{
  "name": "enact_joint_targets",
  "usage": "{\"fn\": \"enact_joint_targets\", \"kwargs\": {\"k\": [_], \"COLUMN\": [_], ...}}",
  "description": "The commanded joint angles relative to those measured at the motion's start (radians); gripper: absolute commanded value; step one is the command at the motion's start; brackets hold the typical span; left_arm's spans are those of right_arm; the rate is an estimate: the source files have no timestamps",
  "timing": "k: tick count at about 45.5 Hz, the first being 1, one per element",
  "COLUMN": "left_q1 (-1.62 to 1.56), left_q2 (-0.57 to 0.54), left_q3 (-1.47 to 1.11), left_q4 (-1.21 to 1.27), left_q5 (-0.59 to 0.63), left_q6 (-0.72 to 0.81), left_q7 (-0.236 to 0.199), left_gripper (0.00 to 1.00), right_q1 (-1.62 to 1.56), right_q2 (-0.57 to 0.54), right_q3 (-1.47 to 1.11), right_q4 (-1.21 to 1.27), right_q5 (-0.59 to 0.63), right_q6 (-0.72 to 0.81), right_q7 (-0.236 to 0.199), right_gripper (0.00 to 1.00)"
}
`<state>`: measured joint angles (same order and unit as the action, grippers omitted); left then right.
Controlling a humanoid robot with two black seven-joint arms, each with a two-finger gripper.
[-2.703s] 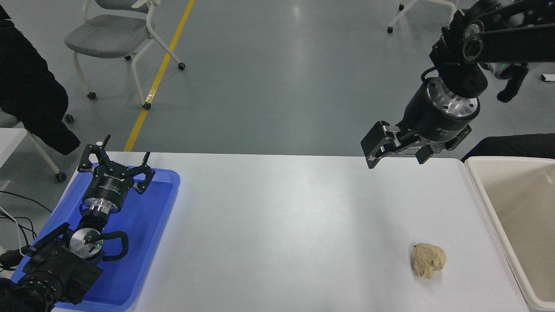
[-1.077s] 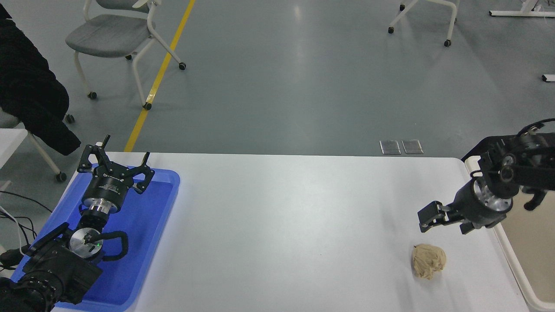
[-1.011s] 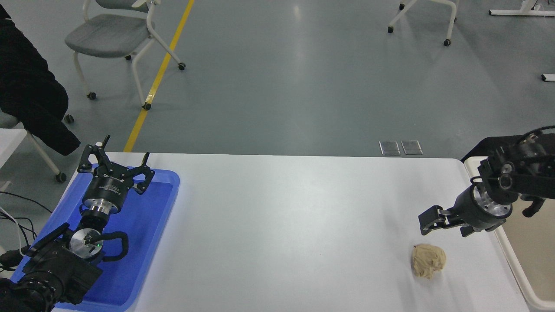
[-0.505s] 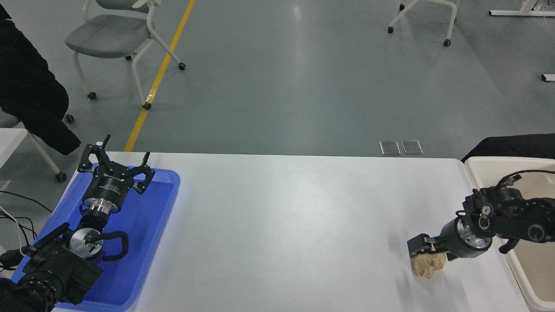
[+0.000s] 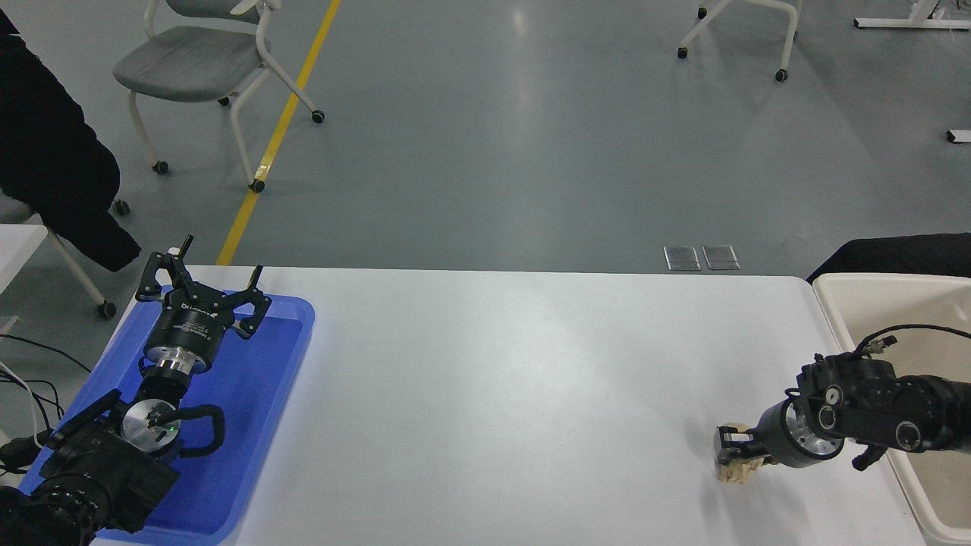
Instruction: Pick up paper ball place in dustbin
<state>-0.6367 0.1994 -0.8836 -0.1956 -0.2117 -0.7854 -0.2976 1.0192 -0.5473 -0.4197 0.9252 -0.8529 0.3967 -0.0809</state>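
Right gripper (image 5: 734, 449) is down at table level, pointing nearly straight down, fingers set around the paper ball (image 5: 737, 472); only the ball's lower edge shows beneath them. Fingers look closed in on the wad, though firm contact cannot be confirmed from this angle. Ball sits on the white table (image 5: 485, 394), directly under the fingertips. Dustbin (image 5: 850, 303) lies behind the wrist, just off the table's right end. Risk: crumpled paper compresses, so a shallow pinch on the top folds may slip on lift. Risk: a low carry could catch the bin's rim. Left gripper (image 5: 199, 283) is parked, fingers spread, over the blue tray (image 5: 250, 425).
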Motion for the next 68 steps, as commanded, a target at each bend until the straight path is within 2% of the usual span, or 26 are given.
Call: {"fn": "enact_joint_targets", "kwargs": {"k": [1,9,17,23,32,43,55,68], "left_q1": [-0.001,-0.001,-0.001,-0.001,-0.001,-0.001,-0.001,-0.001], "left_q2": [-0.001,-0.001,-0.001,-0.001,0.0,0.0,0.0,0.0], "left_q3": [0.0,0.0,0.0,0.0,0.0,0.0,0.0,0.0], "left_q4": [-0.002,0.001,-0.002,-0.002,-0.002,0.001,0.001,0.001], "left_q5": [0.0,0.0,0.0,0.0,0.0,0.0,0.0,0.0], "left_q6": [0.0,0.0,0.0,0.0,0.0,0.0,0.0,0.0], "left_q7": [0.0,0.0,0.0,0.0,0.0,0.0,0.0,0.0], "left_gripper": [1.0,1.0,1.0,1.0,1.0,1.0,1.0,1.0], "right_q1": [0.131,0.387,0.77,1.063,1.371,1.434,1.441,1.346], "right_q2": [-0.088,-0.2,-0.27,-0.25,-0.132,-0.088,-0.097,-0.235], "right_q3": [-0.054,-0.194,-0.459,-0.666,-0.873,-0.909,-0.921,-0.91], "right_q4": [0.061,0.207,0.383,0.498,0.61,0.621,0.603,0.465], "right_q5": [0.008,0.049,0.13,0.196,0.29,0.307,0.298,0.184], "right_q6": [0.053,0.123,0.189,0.209,0.232,0.255,0.283,0.295], "right_q7": [0.001,0.001,0.0,-0.003,-0.002,-0.003,-0.008,-0.002], "right_gripper": [0.0,0.0,0.0,0.0,0.0,0.0,0.0,0.0]}}
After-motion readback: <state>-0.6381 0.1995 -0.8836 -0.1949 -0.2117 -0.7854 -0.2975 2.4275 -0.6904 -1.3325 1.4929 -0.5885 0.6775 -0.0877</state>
